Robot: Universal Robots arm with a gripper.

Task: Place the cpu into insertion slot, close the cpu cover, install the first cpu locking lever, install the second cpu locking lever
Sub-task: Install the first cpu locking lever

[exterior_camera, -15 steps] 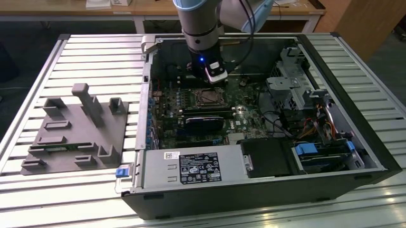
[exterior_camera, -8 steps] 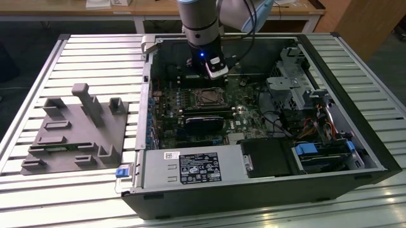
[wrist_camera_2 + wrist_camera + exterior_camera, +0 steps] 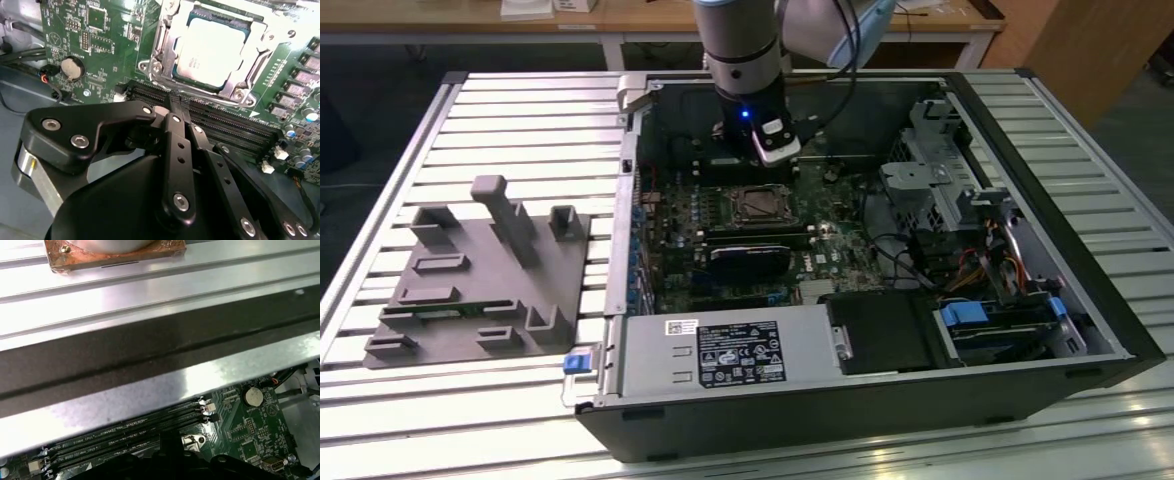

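A: Where is the tool [image 3: 172, 102] now?

B: The black linked-finger tool hangs inside the open black computer case [image 3: 1067, 300], over the green motherboard [image 3: 841, 250]. In the second wrist view its fingers [image 3: 177, 150] run together to a tip that sits over the long black memory slots [image 3: 225, 125], just beside the socket. They look drawn narrow, with nothing between them.

A: And the cpu?

B: The small flat square cpu [image 3: 212, 50], with its pale silvery face, lies in the insertion slot [image 3: 162, 42], the square socket with the silvery metal rim. The thin silvery cpu cover [image 3: 267, 42], a frame plate with a square window, lies down around the chip, which shows through the window. In the exterior view the socket [image 3: 761, 205] sits on the board just in front of the grey arm [image 3: 744, 60].

A: Are the locking levers down?

B: I cannot tell from these views.

A: What else is on the board?

B: A round silver coin battery [image 3: 71, 67] lies off to one side of the socket in the second wrist view. In the first wrist view the same battery [image 3: 252, 396] appears near the memory slots [image 3: 130, 432], below a broad silvery case edge [image 3: 165, 385].

A: And outside the case?

B: The case rests on a ribbed aluminium desk [image 3: 534, 110]. At the exterior view's left stands a grey moulded fixture block [image 3: 480, 275] with upright posts, apart from the case.
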